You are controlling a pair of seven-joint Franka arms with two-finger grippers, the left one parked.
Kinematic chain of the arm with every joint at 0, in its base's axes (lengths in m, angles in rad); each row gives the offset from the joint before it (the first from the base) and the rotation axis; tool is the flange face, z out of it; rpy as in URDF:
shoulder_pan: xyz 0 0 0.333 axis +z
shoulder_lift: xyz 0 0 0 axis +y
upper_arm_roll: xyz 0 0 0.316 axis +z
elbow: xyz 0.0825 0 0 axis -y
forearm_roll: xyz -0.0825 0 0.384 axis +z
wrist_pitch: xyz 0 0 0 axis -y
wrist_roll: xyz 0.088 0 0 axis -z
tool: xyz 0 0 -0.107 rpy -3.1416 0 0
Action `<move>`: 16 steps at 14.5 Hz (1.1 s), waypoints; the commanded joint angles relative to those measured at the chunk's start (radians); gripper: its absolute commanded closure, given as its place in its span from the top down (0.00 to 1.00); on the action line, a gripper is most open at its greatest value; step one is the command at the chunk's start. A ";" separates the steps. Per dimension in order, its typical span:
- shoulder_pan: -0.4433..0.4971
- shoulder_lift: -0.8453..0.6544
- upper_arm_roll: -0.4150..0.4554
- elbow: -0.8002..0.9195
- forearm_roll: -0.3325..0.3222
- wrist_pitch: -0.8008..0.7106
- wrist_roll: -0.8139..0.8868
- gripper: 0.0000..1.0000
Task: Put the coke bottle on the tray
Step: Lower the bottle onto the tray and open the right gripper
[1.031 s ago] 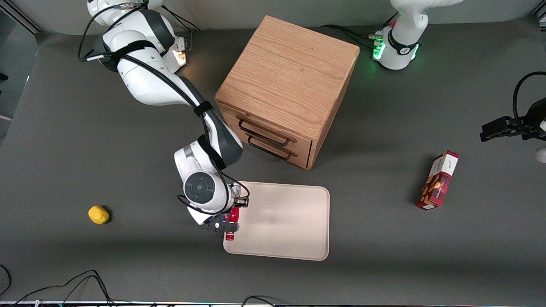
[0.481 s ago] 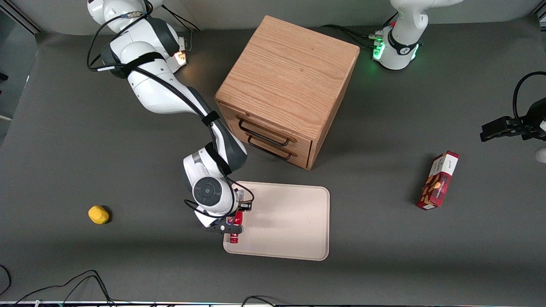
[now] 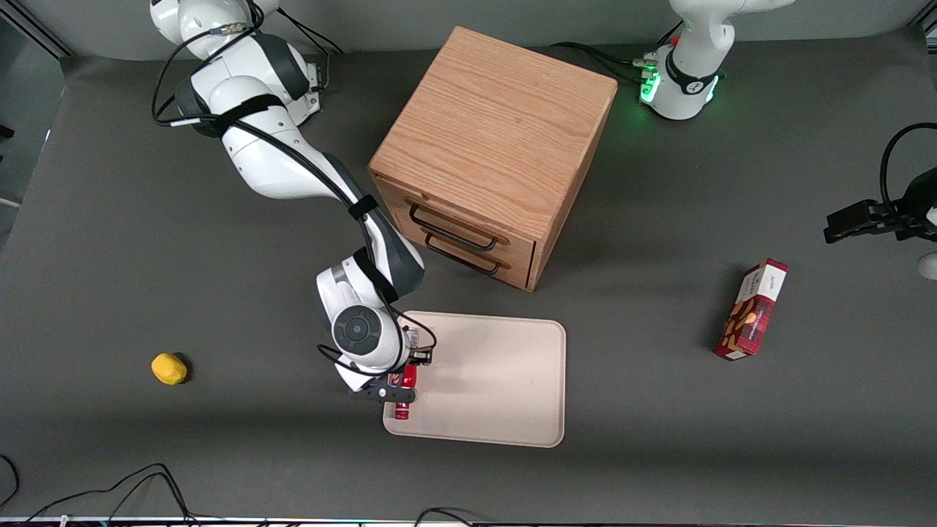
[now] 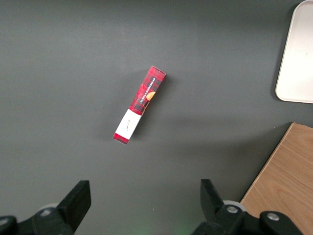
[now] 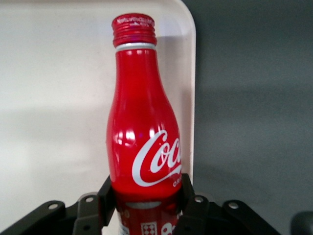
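- The coke bottle [image 3: 402, 394], low and a little left of centre in the front view, lies lengthwise in the gripper [image 3: 392, 393], cap end nearest the camera, over the tray's [image 3: 505, 380] near corner at the working arm's end.
- The wrist camera shows the bottle [image 5: 142, 122] clamped at its lower body: the two black fingers [image 5: 108, 193] press against its sides, so the jaws are closed only to the bottle's width.
- There the tray [image 5: 58, 98] lies beneath the bottle, whose one side runs close along the tray's rim, with dark table [image 5: 254, 98] past it.
- I cannot tell whether the bottle already touches the tray or hangs just above it.
- Judged progress: pick-up and carry are done; left are settling the bottle, opening the fingers and backing off.
- So near the rim, a rolling bottle might leave the tray.
- Farther up the frame, the wooden drawer cabinet [image 3: 494, 154] stands clear of the work.
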State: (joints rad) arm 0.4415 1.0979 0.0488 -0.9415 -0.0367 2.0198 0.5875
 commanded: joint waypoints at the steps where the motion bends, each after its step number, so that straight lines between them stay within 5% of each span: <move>1: 0.013 0.017 -0.014 0.044 -0.005 -0.003 -0.006 0.96; 16: 0.013 0.016 -0.014 0.040 -0.006 -0.003 -0.005 1.00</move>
State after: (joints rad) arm 0.4424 1.1004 0.0479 -0.9293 -0.0367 2.0203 0.5875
